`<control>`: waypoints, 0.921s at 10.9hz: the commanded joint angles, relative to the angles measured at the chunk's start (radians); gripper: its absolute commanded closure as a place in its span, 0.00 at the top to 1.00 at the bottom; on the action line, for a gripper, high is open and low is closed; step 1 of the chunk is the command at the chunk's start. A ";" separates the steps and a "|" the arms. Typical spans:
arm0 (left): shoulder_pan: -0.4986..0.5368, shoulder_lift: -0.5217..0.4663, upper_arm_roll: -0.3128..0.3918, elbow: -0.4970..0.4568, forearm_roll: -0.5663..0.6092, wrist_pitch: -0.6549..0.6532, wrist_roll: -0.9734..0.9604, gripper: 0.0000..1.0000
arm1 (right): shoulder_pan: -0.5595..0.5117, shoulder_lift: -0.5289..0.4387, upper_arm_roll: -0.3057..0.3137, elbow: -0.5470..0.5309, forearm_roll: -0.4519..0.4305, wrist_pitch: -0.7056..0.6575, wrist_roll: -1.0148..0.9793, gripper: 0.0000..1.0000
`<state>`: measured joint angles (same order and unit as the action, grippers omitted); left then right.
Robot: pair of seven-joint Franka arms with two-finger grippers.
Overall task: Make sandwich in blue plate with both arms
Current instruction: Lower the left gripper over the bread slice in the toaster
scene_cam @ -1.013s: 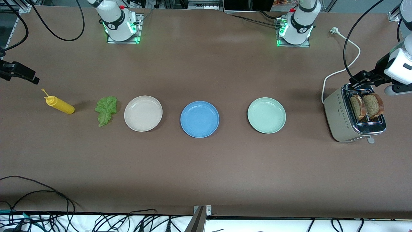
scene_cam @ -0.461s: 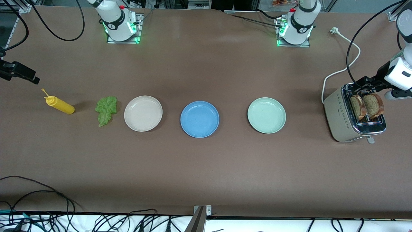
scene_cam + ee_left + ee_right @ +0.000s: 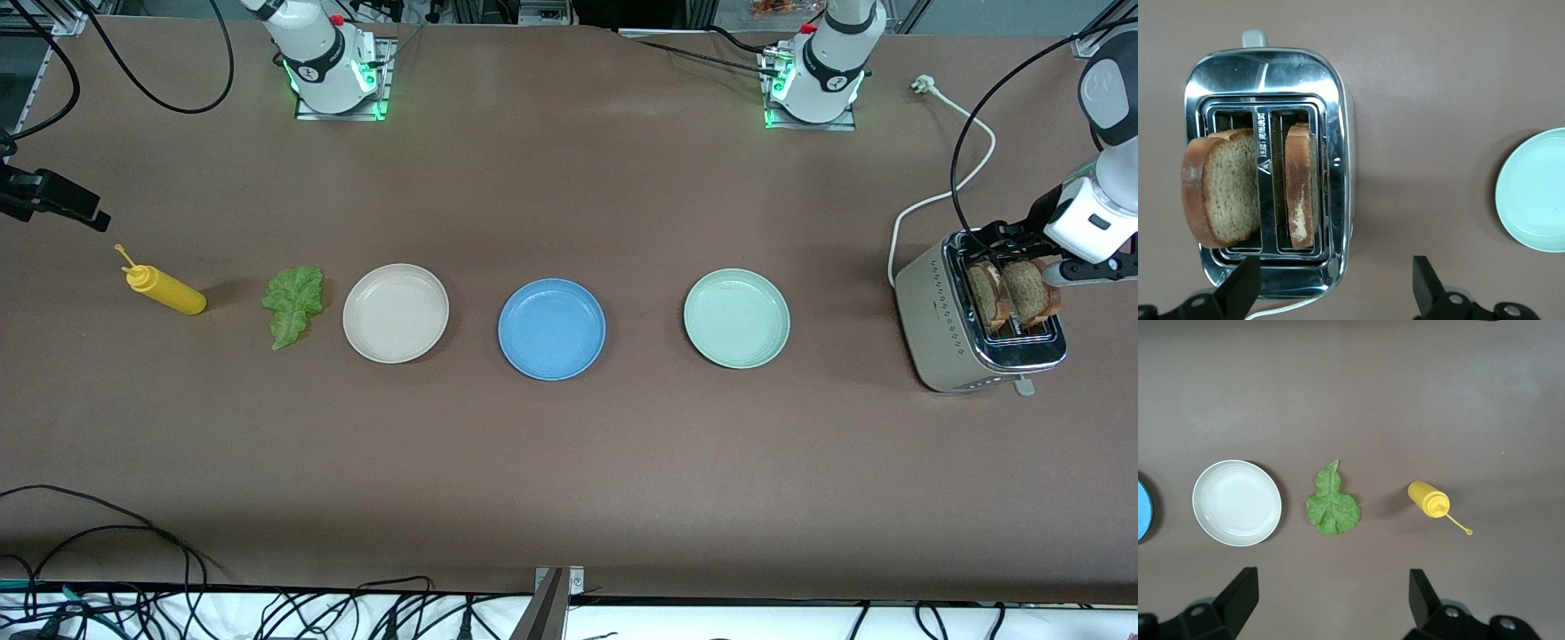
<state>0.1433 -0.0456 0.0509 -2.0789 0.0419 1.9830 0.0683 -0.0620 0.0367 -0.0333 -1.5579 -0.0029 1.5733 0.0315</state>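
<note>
Change: left gripper (image 3: 1000, 238) has come lower since a second ago and now hangs over the toaster (image 3: 942, 333); all else lies as before.
Left gripper: jaws spread wide, holding nothing, over the toaster's slots.
Right gripper (image 3: 1331, 600): jaws wide, empty, waiting in the air at the right arm's end of the table, over bare table near the lettuce leaf (image 3: 292, 304).
Bread slices (image 3: 1013, 292): two, upright in the toaster, tops above the slots, at the left arm's end.
Blue plate (image 3: 551, 328): mid-table, empty, well apart from the cream plate (image 3: 396, 313) and mint-green plate (image 3: 736, 318) flanking it.
Mustard bottle (image 3: 167, 291): lying on its side, near the lettuce leaf.
Open room: wide bare table nearer the front camera than the row.
</note>
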 commanded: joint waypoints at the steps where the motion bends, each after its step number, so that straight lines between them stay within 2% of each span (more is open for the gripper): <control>1: 0.019 0.058 -0.003 0.003 0.026 0.063 0.022 1.00 | -0.002 0.006 0.000 0.025 0.018 -0.022 -0.012 1.00; 5: 0.033 0.122 -0.003 0.016 0.064 0.103 0.022 1.00 | -0.002 0.006 0.000 0.025 0.018 -0.022 -0.012 1.00; 10: 0.036 0.154 -0.002 0.016 0.064 0.109 0.021 0.99 | -0.002 0.008 0.000 0.025 0.018 -0.022 -0.007 1.00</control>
<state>0.1737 0.0827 0.0519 -2.0782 0.0816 2.0844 0.0748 -0.0619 0.0367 -0.0333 -1.5578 -0.0029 1.5719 0.0315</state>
